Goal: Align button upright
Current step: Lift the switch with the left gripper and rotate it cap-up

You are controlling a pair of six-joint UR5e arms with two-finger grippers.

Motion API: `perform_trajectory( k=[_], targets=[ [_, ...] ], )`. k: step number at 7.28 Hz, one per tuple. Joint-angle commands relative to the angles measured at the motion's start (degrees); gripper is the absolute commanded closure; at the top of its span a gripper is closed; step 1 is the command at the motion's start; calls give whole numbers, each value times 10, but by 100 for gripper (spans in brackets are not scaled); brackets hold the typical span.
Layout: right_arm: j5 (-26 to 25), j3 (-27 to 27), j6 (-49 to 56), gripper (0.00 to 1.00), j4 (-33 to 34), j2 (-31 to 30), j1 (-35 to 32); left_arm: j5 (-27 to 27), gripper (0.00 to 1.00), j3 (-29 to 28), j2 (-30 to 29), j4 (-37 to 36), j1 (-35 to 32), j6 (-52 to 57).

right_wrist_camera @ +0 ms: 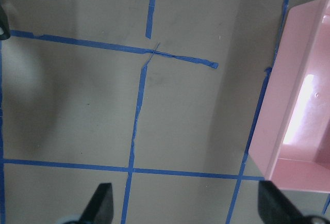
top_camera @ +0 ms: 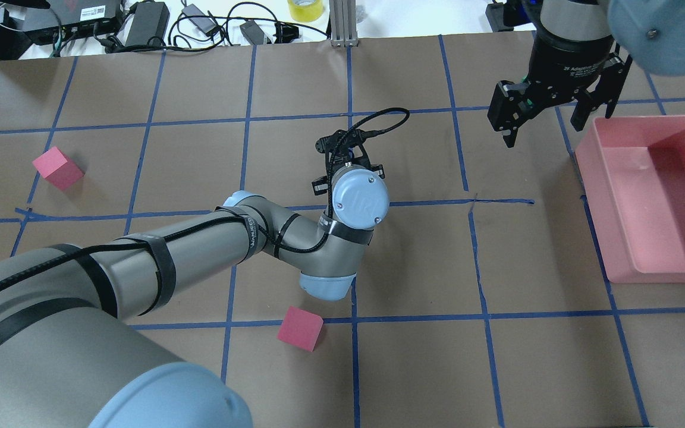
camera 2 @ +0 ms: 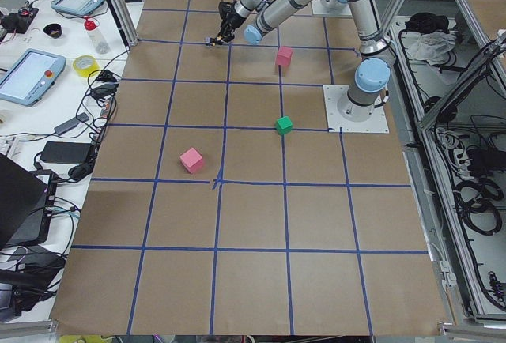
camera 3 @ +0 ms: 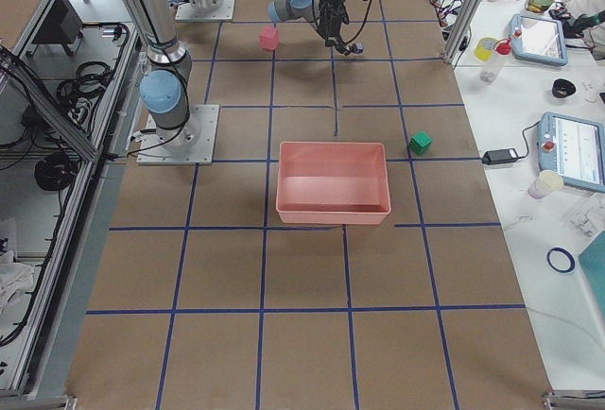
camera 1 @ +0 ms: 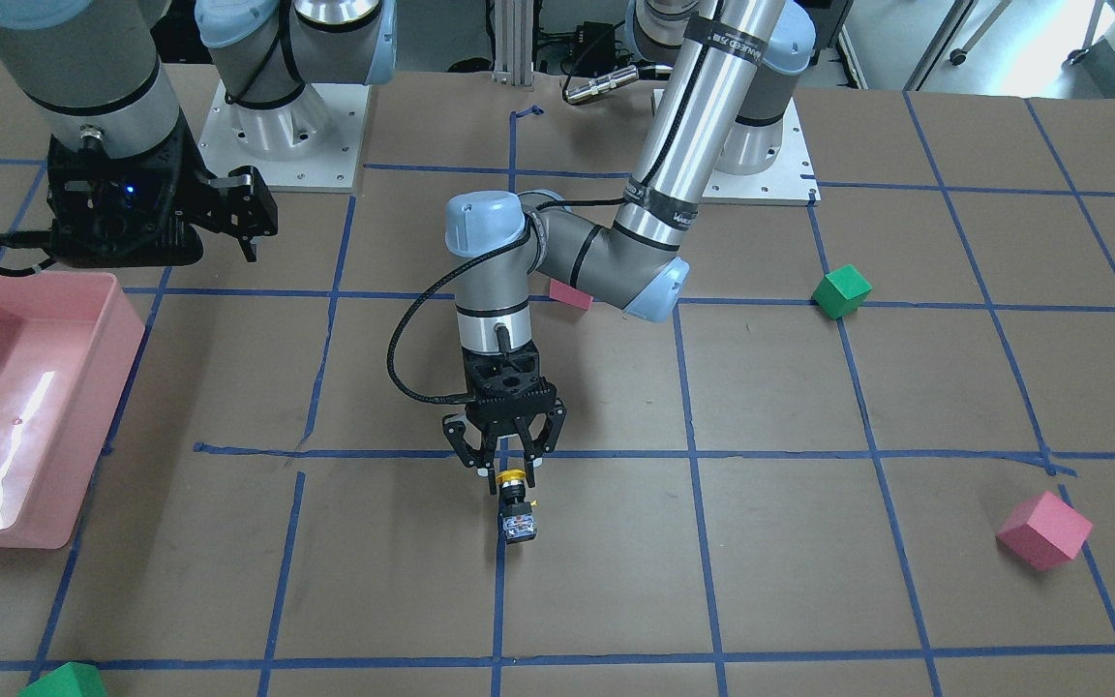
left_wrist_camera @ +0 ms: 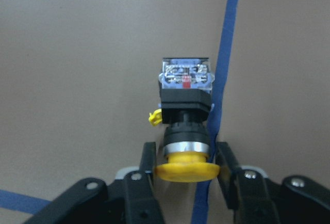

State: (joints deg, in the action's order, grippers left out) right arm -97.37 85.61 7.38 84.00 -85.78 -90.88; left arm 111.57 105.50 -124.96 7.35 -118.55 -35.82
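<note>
Button (camera 1: 516,508) is gripped at its yellow cap by the left gripper (camera 1: 505,465). In the wrist view, the fingers (left_wrist_camera: 149,162) are seen pressed on either side of the cap. Button is not upright: cap is turned toward the gripper, contact block away from it, body laid along a blue tape line (camera 1: 498,590). Whether it rests on the table (camera 1: 790,561) or is lifted cannot be told.

It is held near mid-table, well apart from the pink tray (top_camera: 646,122).

Right gripper (top_camera: 547,116) is held above the table just beside the tray's corner, jaws spread wide, nothing between them.

One pink cube (top_camera: 299,328) is seen well apart from the tray, on the far side of the left arm's elbow.
</note>
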Motion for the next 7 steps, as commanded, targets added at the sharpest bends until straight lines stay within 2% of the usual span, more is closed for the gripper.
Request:
perform_trajectory(
  k=[1, 2, 5, 7],
  targets=[
    [0, 0, 0, 0, 0, 0, 0, -14, 68, -26, 25, 29, 5, -12],
    [0, 0, 0, 0, -1, 0, 0, -54, 67, -24, 39, 53, 23, -64],
    [0, 0, 0, 0, 0, 0, 1, -256, 74, -41, 102, 257, 96, -205],
    [0, 0, 1, 0, -2, 0, 8, -364, 74, -50, 109, 319, 115, -397]
  ],
)
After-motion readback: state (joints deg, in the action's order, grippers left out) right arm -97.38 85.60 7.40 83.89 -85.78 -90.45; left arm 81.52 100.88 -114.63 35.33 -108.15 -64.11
